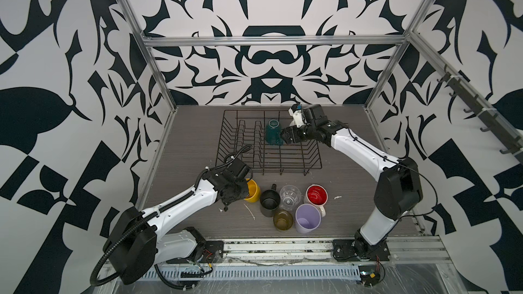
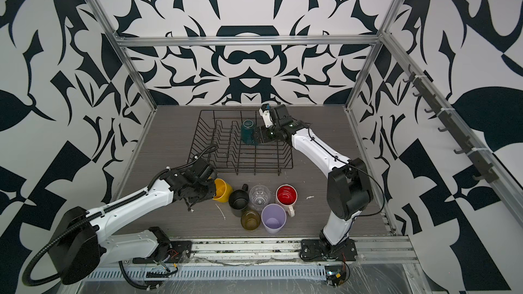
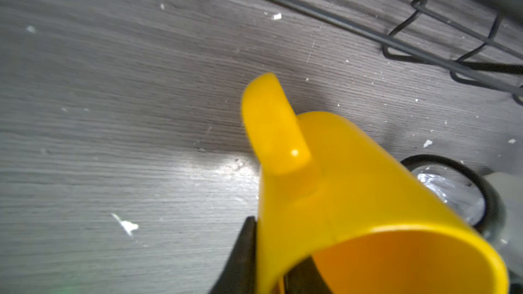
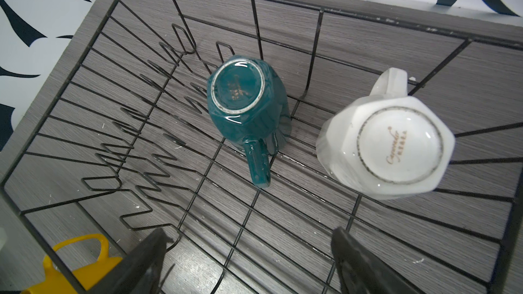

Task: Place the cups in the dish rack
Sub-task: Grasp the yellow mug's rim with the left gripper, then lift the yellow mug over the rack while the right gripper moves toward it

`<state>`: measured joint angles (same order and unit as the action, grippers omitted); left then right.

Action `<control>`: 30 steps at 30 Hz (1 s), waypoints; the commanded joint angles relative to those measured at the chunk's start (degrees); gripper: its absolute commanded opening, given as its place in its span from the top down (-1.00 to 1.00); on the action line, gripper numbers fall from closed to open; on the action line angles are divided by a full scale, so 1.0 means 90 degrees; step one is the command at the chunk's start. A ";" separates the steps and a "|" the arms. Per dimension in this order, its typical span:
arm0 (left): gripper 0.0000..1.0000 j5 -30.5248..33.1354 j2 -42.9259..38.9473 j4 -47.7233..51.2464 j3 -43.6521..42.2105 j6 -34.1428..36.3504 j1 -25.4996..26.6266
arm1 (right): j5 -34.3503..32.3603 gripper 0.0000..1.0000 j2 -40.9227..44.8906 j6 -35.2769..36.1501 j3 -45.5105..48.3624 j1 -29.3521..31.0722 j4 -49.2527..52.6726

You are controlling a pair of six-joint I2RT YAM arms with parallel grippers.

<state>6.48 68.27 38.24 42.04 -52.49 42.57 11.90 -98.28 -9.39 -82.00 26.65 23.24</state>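
Observation:
My left gripper (image 3: 268, 264) is shut on the yellow mug (image 3: 353, 193), one finger outside the wall and one inside the rim; in both top views the mug (image 1: 254, 190) (image 2: 222, 190) sits just in front of the dish rack (image 1: 240, 140) (image 2: 215, 140). A teal mug (image 4: 246, 103) (image 1: 273, 135) and a white mug (image 4: 387, 145) stand upside down in the rack (image 4: 396, 22). My right gripper (image 4: 249, 255) (image 1: 284, 137) hangs open over the rack beside the teal mug. Black mug (image 1: 268, 202), clear glass (image 1: 290, 196), red-lined mug (image 1: 317, 195), amber glass (image 1: 283, 220) and lilac tumbler (image 1: 308, 217) cluster on the table.
The left arm's black cable (image 1: 240, 151) loops over the rack's near left corner. Upright divider prongs (image 4: 135, 125) fill the rack's left half. Metal frame posts (image 1: 158, 80) flank the table and a rail (image 1: 277, 247) runs along its front edge. White flecks (image 1: 250, 212) dot the tabletop.

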 commanded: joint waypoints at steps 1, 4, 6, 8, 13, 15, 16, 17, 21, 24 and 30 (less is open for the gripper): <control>0.79 0.0234 -0.0303 0.0498 -0.0134 -0.0115 0.0023 | 0.0123 -0.86 0.0155 -0.0099 -0.0006 -0.0022 -0.0170; 0.86 0.0357 -0.0566 0.0604 -0.0239 -0.0204 0.0021 | 0.0162 -0.86 0.0149 -0.0119 -0.0001 -0.0023 -0.0200; 0.93 0.0426 -0.0746 0.0661 -0.0288 -0.0256 0.0016 | 0.0196 -0.85 0.0124 -0.0141 -0.0010 -0.0027 -0.0210; 1.00 0.0484 -0.0908 0.0743 -0.0306 -0.0292 0.0016 | 0.0246 -0.85 0.0109 -0.0175 -0.0020 -0.0022 -0.0228; 1.00 0.0713 -0.1392 0.1183 -0.0130 -0.0236 0.0016 | 0.0289 -0.85 0.0123 -0.0214 -0.0027 -0.0029 -0.0259; 1.00 0.0894 -0.1692 0.1392 0.0006 -0.0127 0.0016 | 0.0325 -0.85 0.0146 -0.0236 -0.0030 -0.0028 -0.0276; 1.00 0.1011 -0.1876 0.1498 0.0095 -0.0042 0.0016 | 0.0370 -0.85 0.0165 -0.0260 -0.0030 -0.0022 -0.0302; 1.00 0.1121 -0.2088 0.1541 0.0174 0.0130 0.0016 | 0.0412 -0.85 0.0189 -0.0273 -0.0020 -0.0023 -0.0316; 1.00 0.1489 -0.3003 0.1493 0.0507 0.1094 0.0007 | 0.0550 -0.85 0.0347 -0.0329 0.0036 -0.0037 -0.0431; 1.00 0.1585 -0.3728 0.0970 0.0549 0.1817 0.0007 | 0.0759 -0.86 0.0482 -0.0408 0.0123 -0.0070 -0.0581; 1.00 0.1478 -0.4305 -0.0765 0.0204 0.3050 -0.0003 | 0.1901 -0.86 0.0914 -0.0924 0.0629 -0.0346 -0.1568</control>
<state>19.05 30.20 42.78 44.53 -32.73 42.65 22.28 -93.97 -14.57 -77.49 24.95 16.38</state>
